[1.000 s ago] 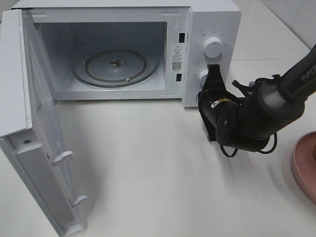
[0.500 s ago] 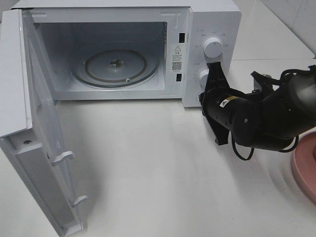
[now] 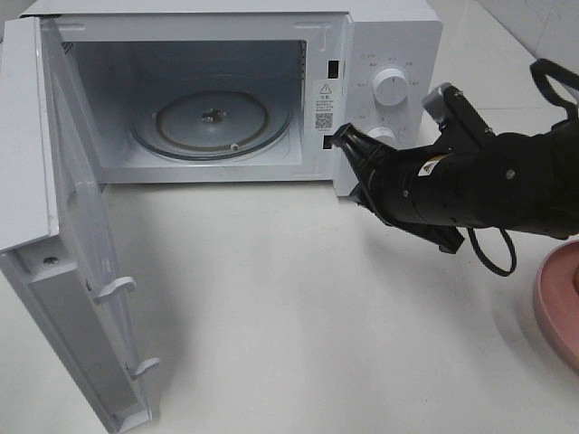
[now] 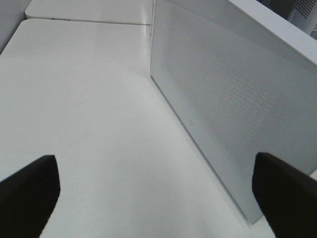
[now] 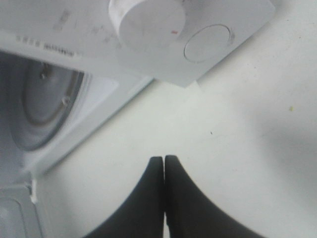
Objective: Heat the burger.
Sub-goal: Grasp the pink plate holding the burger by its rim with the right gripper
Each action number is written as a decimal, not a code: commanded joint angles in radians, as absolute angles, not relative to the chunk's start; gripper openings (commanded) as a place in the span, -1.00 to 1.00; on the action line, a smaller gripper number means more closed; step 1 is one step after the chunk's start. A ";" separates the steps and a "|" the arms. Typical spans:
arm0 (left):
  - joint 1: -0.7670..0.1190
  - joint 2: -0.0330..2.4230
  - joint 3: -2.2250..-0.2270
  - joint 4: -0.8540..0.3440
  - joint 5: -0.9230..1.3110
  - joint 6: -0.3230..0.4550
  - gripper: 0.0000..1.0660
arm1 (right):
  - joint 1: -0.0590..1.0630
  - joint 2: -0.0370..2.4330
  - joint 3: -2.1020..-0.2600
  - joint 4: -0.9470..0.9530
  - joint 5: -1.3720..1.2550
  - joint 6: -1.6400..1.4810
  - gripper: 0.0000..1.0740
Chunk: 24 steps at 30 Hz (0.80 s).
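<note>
Right gripper (image 3: 343, 138) (image 5: 164, 159): fingers (image 5: 151, 198) pressed flat together, nothing between them. Tips sit at the seam between the oven mouth and the control panel of the microwave (image 3: 398, 41), level with the lower knob (image 3: 382, 134); upper knob (image 3: 390, 86) is clear above. The arm lies low over the bench (image 3: 271, 316), just before the microwave's right front corner.

Left gripper (image 4: 156, 198): fingers (image 4: 29, 196) spread wide, empty, over bare bench beside a dotted white panel (image 4: 233, 114).

Microwave door (image 3: 54, 271) swung fully open toward the bench's left edge. Glass turntable (image 3: 213, 122) bare. Pink plate (image 3: 556, 307) at the bench's right edge, cropped.

Burger: in none of the views; cannot tell where it is.
</note>
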<state>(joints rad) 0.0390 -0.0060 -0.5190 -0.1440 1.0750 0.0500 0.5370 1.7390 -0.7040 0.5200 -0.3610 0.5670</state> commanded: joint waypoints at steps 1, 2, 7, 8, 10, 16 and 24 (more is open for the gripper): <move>0.036 -0.020 -0.518 -0.150 1.070 0.048 0.83 | 0.536 1.701 -0.704 0.509 -0.260 0.386 -0.93; 0.036 -0.020 -0.518 -0.150 1.070 0.048 0.83 | 0.536 1.683 -0.704 0.509 -0.194 0.287 -0.92; 0.036 -0.020 -0.518 -0.150 1.070 0.048 0.83 | 0.536 1.654 -0.704 0.507 -0.073 0.102 -0.90; 0.036 -0.020 -0.518 -0.150 1.070 0.048 0.83 | 0.536 1.638 -0.704 0.507 -0.026 0.041 -0.89; 0.036 -0.020 -0.518 -0.150 1.070 0.048 0.83 | 0.536 1.619 -0.704 0.493 0.022 0.000 -0.88; 0.036 -0.020 -0.518 -0.150 1.070 0.048 0.83 | 0.536 1.555 -0.704 0.371 0.182 -0.036 -0.87; 0.036 -0.020 -0.518 -0.150 1.070 0.048 0.83 | 0.456 1.476 -0.704 0.214 0.411 -0.036 -0.82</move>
<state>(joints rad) 0.0390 -0.0060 -0.5190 -0.1440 1.0750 0.0500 0.4750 1.4970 -0.7030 0.2510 0.3520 -0.0240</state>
